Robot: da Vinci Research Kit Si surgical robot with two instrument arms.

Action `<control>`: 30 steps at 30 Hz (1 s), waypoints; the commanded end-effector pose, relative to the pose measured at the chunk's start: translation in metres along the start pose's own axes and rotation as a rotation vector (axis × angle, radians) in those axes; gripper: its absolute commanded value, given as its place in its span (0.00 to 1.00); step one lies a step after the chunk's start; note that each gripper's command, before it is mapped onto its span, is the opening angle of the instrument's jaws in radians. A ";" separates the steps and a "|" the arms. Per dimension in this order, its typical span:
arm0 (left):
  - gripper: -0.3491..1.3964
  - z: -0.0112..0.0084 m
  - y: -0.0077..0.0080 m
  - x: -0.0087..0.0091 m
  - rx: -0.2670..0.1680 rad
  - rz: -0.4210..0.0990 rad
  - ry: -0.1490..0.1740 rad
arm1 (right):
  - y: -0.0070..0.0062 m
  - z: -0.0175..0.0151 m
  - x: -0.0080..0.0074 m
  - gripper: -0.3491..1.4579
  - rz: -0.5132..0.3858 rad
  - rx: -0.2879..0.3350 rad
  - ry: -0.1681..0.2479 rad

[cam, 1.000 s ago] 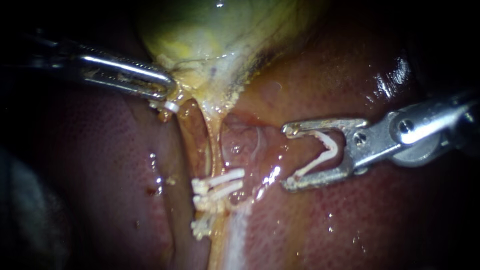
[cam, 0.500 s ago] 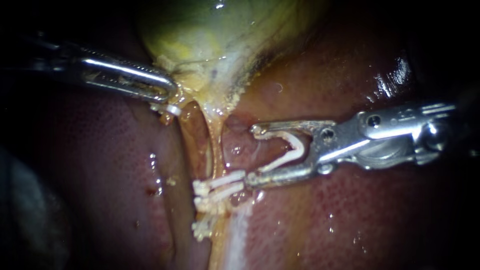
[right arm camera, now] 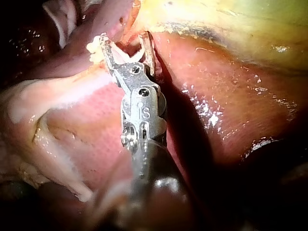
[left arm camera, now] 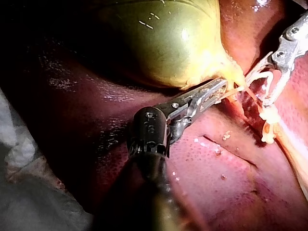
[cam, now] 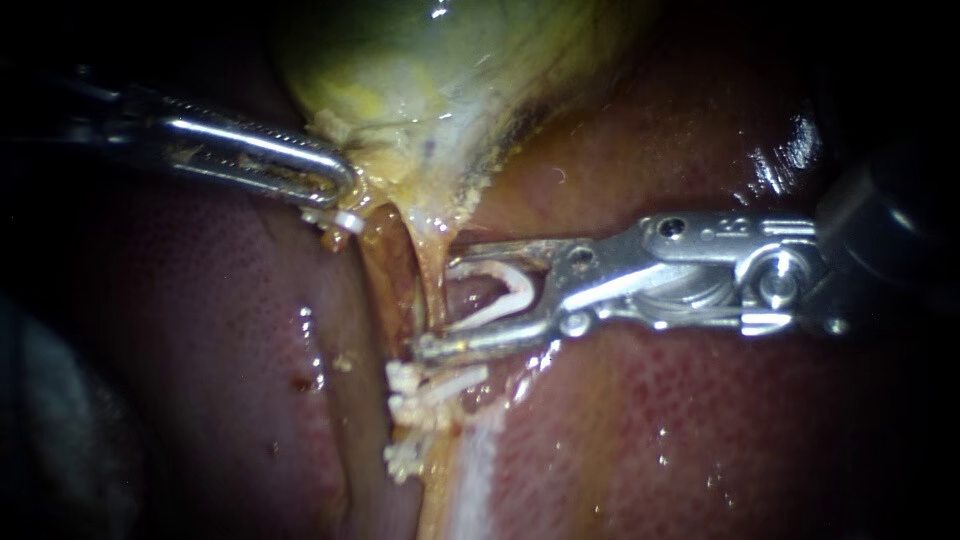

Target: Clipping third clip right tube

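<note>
My left instrument [cam: 335, 185] comes in from the upper left, its jaws shut on the pale tissue at the neck of the yellow-green gallbladder [cam: 420, 70]. A thin yellowish tube [cam: 428, 262] runs down from there to white clips [cam: 430, 385] that sit across it. My right instrument [cam: 437, 297] holds an open white clip [cam: 515, 290] between its wide-apart jaws. The clip straddles the tube just above the set clips. In the left wrist view my left instrument [left arm camera: 219, 91] grips under the gallbladder [left arm camera: 163, 43]. The right wrist view shows my right instrument [right arm camera: 125, 45] at the tube.
Wet red liver [cam: 700, 430] lies on both sides of the tube and under my right instrument's shaft. A further white clip [cam: 400, 458] sits lower on the strand. A small white fragment [cam: 345, 215] hangs below my left instrument's jaws.
My right instrument has moved left with its open clip, from over the liver to around the tube above the set clips. My left instrument has held still.
</note>
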 end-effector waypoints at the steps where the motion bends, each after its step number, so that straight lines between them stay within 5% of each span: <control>1: 0.00 0.0000 -0.0001 0.0000 0.000 0.000 0.000 | 0.0001 0.0002 0.0000 0.47 0.005 0.004 0.003; 15: 0.00 0.0000 -0.0004 -0.0001 -0.001 0.001 0.000 | 0.0004 0.0024 0.0003 0.47 0.161 0.124 0.141; 30: 0.00 -0.0003 -0.0011 -0.0003 -0.002 0.002 -0.001 | 0.0004 0.0038 0.0009 0.46 0.211 0.193 0.205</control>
